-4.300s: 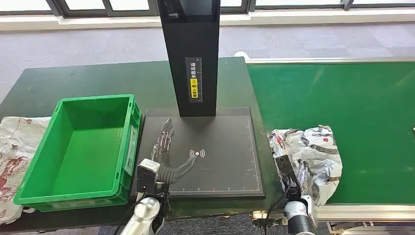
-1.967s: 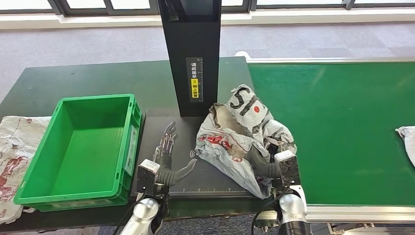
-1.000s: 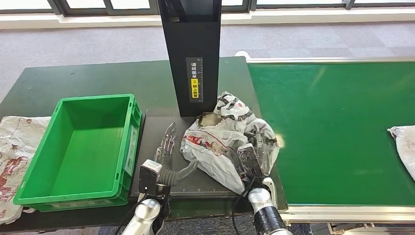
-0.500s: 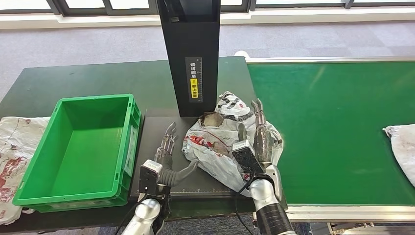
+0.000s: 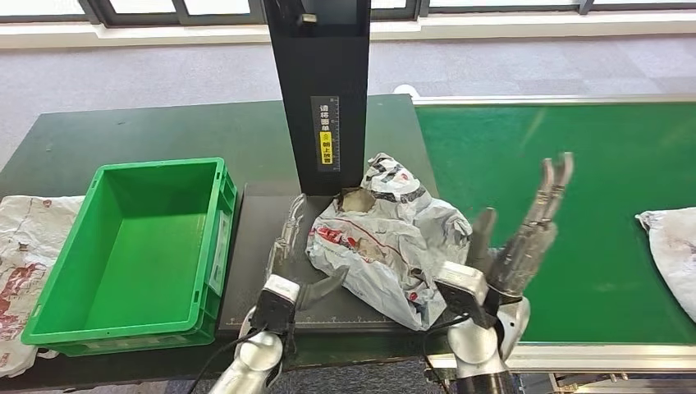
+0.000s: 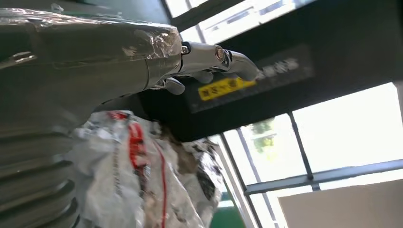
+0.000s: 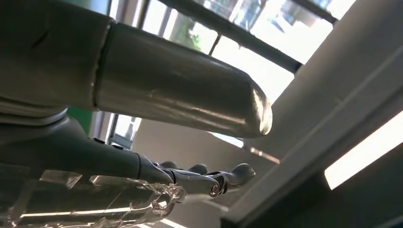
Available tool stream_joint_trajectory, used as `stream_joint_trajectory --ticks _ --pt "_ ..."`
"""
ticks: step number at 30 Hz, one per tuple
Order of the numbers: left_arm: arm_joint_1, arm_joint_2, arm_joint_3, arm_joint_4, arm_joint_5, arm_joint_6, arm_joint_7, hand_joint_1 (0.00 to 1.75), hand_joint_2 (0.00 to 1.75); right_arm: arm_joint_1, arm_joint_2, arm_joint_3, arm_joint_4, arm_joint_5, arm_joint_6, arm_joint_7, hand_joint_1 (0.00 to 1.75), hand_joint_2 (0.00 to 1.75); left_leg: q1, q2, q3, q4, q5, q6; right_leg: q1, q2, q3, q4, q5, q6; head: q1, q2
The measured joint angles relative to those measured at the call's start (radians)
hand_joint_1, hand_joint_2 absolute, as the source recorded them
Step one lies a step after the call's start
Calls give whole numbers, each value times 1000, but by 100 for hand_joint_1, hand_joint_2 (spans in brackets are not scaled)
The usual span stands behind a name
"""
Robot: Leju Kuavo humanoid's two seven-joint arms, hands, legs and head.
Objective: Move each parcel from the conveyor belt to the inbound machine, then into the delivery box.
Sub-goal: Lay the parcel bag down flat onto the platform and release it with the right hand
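1. Now the parcel (image 5: 390,238), a crumpled white bag with red and black print, lies on the black scanner plate (image 5: 271,205) of the inbound machine (image 5: 324,90), just in front of its upright black column.
2. Right of the parcel, the right robot hand (image 5: 525,230) is raised clear of it, fingers straight and spread, grasping nothing; it hangs above the near edge of the green belt (image 5: 574,164).
3. Left of the parcel, the left robot hand (image 5: 287,246) lies flat and released over the plate, fingers stretched toward the column, thumb pointing at the bag and close to it.
4. From the left wrist, that robot hand's fingers (image 6: 209,57) reach toward the column's yellow label (image 6: 223,88), with the parcel (image 6: 138,180) beside them.
5. Further left of the parcel, beyond the plate, a green box (image 5: 131,246) stands on the dark worktop (image 5: 123,135).
6. Beyond the box, at the worktop's left edge, lies another white bag (image 5: 20,238).
7. Well right of the parcel, a second parcel (image 5: 669,246) lies on the belt at the frame edge.
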Motion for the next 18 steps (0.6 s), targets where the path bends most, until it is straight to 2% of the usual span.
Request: stream_joint_trajectory --ticks 3,6,11,15,18 --pt "-72 -4 -103 17 -82 78 74 0 175 24 0 -50 -119 -27 -7 1 0 0 0 0 -1 0 0 0 0 0 1 0 0 1 0 0" --pt "-145 -18 -187 52 -115 104 110 0 175 41 0 -95 -199 -37 -7 0 0 0 -1 1 0 0 0 1 -1 1 1 0 1 2 0 0" --pt "-188 -30 -241 77 -119 108 119 0 175 54 0 -125 -261 -39 -7 0 0 0 -1 4 1 0 -1 1 -1 2 1 0 2 2 0 0" --pt "-204 -37 -256 91 -118 109 121 0 175 59 0 -136 -282 -40 -7 1 0 175 -1 4 1 0 -1 1 -1 3 1 0 1 2 0 0" --pt "-233 -47 -275 128 -107 113 156 0 175 61 0 -146 -288 -53 -7 1 0 175 -1 3 1 0 -1 1 -1 2 1 0 1 2 0 0"
